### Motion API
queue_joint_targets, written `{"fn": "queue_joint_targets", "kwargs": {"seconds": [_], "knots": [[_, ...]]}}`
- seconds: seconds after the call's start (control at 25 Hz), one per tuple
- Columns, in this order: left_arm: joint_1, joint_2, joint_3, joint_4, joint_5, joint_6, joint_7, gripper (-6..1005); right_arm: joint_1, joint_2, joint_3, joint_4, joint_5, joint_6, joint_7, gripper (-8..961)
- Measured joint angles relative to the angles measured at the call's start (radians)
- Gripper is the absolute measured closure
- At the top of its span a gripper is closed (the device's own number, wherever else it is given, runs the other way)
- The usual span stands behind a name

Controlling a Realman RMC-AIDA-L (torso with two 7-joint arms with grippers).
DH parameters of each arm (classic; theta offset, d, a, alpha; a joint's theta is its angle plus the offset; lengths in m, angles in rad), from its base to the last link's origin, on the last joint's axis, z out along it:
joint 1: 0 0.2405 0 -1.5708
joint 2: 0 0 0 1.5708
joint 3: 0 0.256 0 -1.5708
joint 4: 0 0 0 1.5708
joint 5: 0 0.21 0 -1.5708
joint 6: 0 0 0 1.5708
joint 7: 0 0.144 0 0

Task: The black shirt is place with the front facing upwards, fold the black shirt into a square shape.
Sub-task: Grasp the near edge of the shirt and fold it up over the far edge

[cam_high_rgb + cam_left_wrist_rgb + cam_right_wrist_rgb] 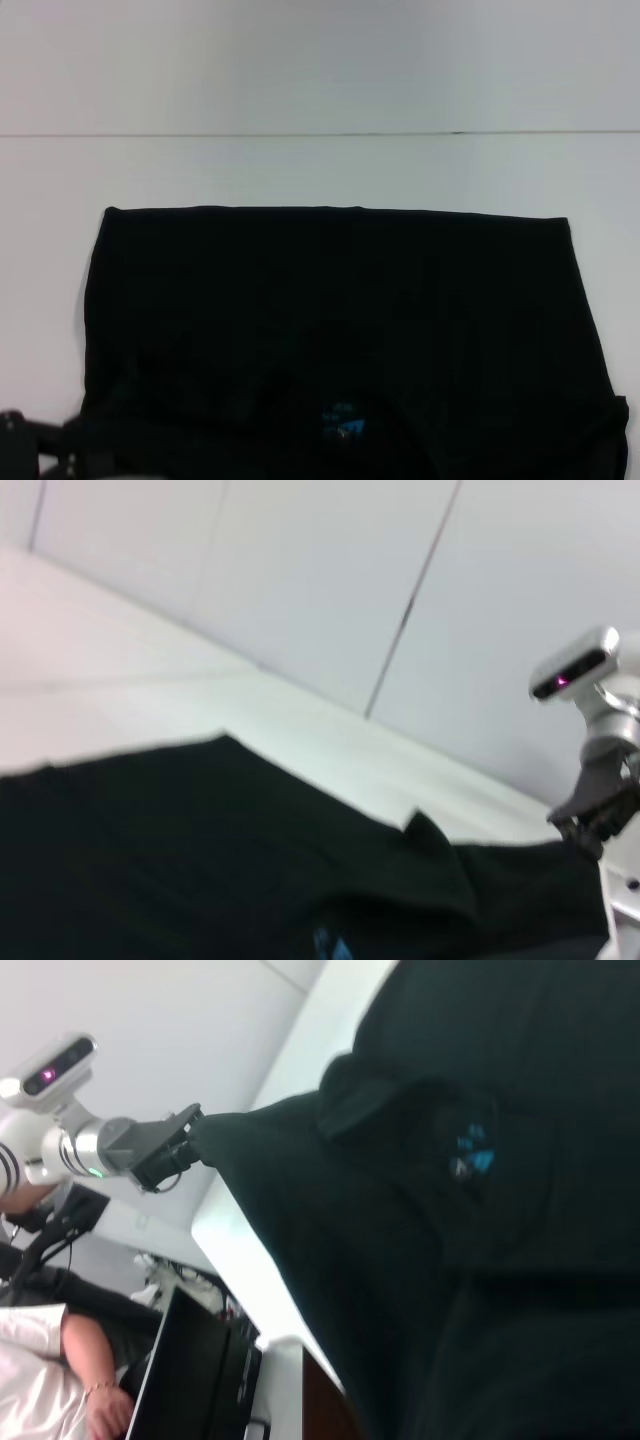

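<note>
The left gripper (190,1135) is clamped on a near corner of the black shirt (340,330), which lies spread on the white table (300,170), seemingly ready to lift the near edge for a fold; the right gripper is clamped on the other near corner.

The black shirt (340,330) lies spread flat as a wide dark rectangle on the white table (320,170), its far edge straight and parallel to the table's far edge. A small blue neck label (343,422) shows at its near middle. Its near corners are lifted off the table.
</note>
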Motion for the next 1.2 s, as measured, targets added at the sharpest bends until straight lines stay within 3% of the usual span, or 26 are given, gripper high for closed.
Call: {"fn": "queue_joint_targets", "kwargs": {"seconds": [0.32,0.6,0.96,1.2], "knots": [[-0.043,0.0,-0.039,-0.026,-0.145,-0.023,0.001,981,0.016,-0.011,0.006,0.011,0.267,-0.001,-0.026,942],[-0.107,-0.01,-0.048,-0.085,-0.213,-0.126,0.0,982,0.056,-0.001,0.009,0.012,0.396,0.008,-0.036,942],[-0.194,-0.073,-0.05,-0.098,-0.324,-0.341,0.002,976,0.073,-0.002,0.102,0.009,0.488,0.172,-0.047,943],[-0.258,-0.115,-0.047,-0.098,-0.352,-0.506,0.004,970,0.1,0.014,0.107,0.011,0.503,0.326,-0.082,943]]}}
